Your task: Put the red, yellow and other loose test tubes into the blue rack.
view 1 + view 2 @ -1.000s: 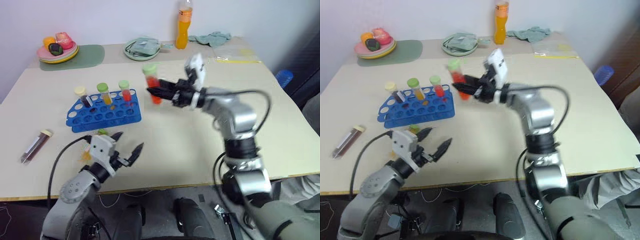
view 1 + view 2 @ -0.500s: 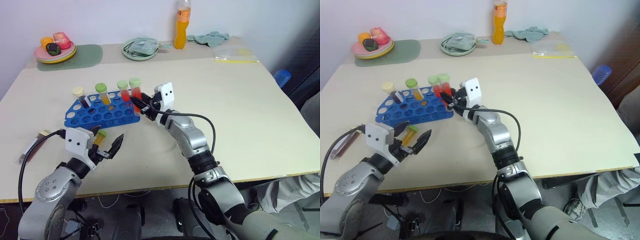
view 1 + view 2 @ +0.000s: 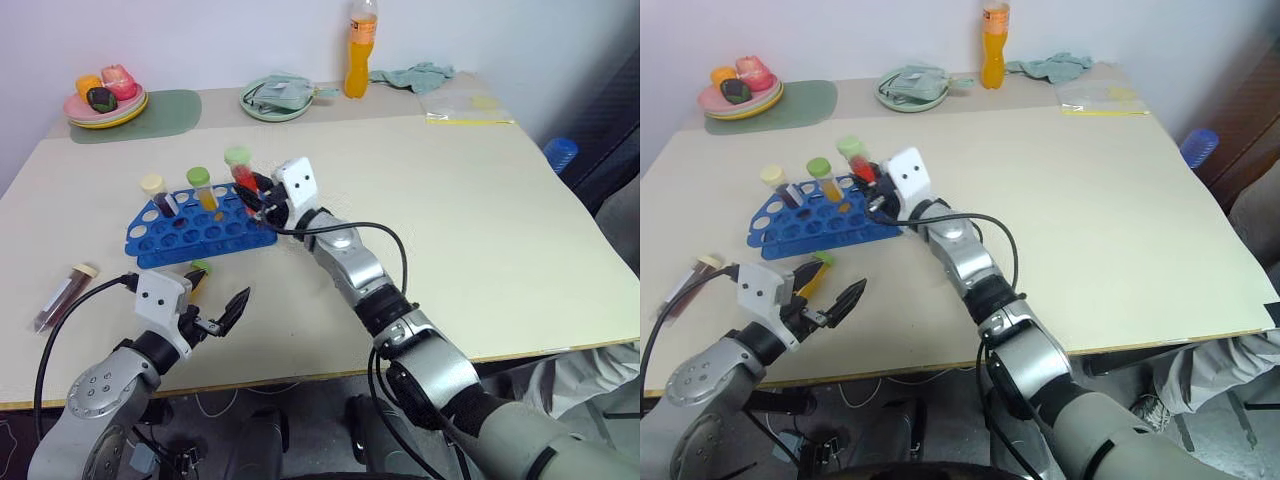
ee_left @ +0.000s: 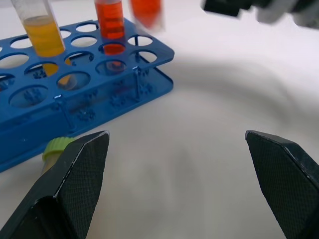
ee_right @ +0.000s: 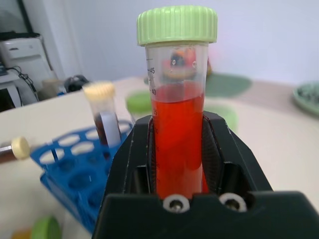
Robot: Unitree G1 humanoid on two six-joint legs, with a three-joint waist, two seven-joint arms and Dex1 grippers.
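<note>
Three capped tubes are already standing in the blue rack (image 3: 200, 225), which is sitting on the surface at about ten o'clock from the middle of the head views: a cream-capped dark tube (image 3: 156, 193), a green-capped yellow tube (image 3: 203, 187) and, beside it, an orange-red tube (image 4: 110, 22) that the left wrist view is showing in its hole. A fourth, the green-capped red tube (image 5: 178, 114), is being held upright by the right gripper (image 3: 258, 192), whose fingers are clamped on its lower half just over the rack's right-hand end; it does not look seated in a hole yet, so I judge this placement to be under way. Two loose tubes are waiting on the surface: a small green-capped yellowish one (image 3: 198, 272) lying just beside the rack's near edge, and a cream-capped dark one (image 3: 62, 296) lying well apart at about eight o'clock from the rack. So roughly half the job looks done. The right arm is stretching forward and across to the left, its gripper pointing roughly level toward the rack. The left gripper (image 3: 210, 310) is hovering low near the front edge, its fingers (image 4: 75, 174) spread wide and holding nothing, aimed past the small green-capped tube toward the rack.
</note>
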